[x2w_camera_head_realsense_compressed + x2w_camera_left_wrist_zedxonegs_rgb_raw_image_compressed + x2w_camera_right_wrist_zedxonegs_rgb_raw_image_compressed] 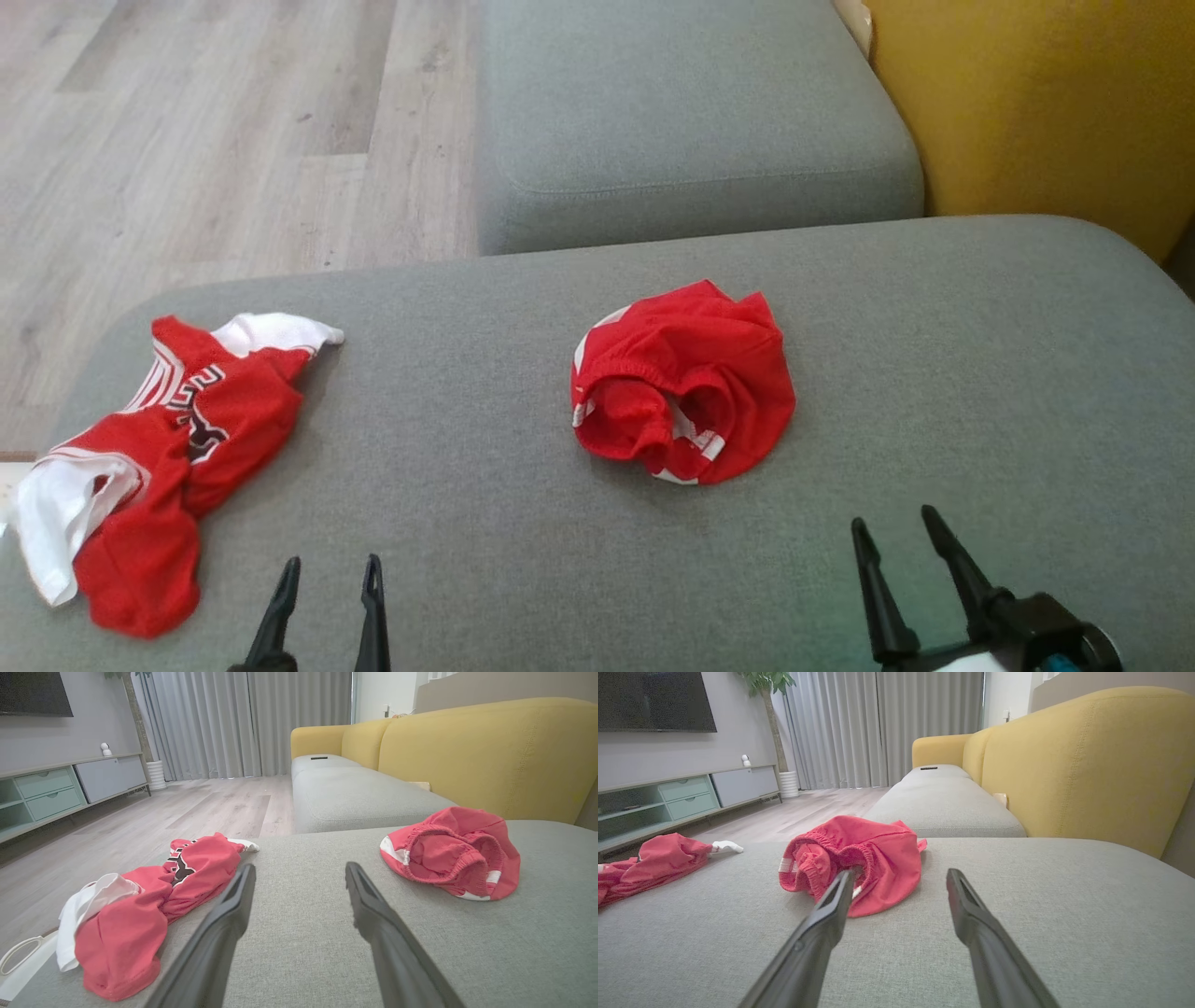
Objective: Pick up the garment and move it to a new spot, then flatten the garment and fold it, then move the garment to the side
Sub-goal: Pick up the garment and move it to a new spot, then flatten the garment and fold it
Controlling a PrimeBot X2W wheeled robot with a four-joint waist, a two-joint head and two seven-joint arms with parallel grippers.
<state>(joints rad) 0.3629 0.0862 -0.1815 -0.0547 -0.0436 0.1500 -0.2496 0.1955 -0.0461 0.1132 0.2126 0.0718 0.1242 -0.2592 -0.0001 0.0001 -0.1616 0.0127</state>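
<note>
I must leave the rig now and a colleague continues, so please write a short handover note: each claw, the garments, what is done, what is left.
Left claw: open, empty, over the grey fabric sofa cushion.
Right claw: open, empty, over the same cushion.
Crumpled red mesh shorts with white trim: middle of the cushion, ahead of the right claw and to its left.
Crumpled red-and-white jersey: left edge of the cushion, beside the left claw.
Done: nothing; both garments lie bunched.
Left: pick up, move, flatten, fold, set aside. Which garment goes first is not clear.
</note>
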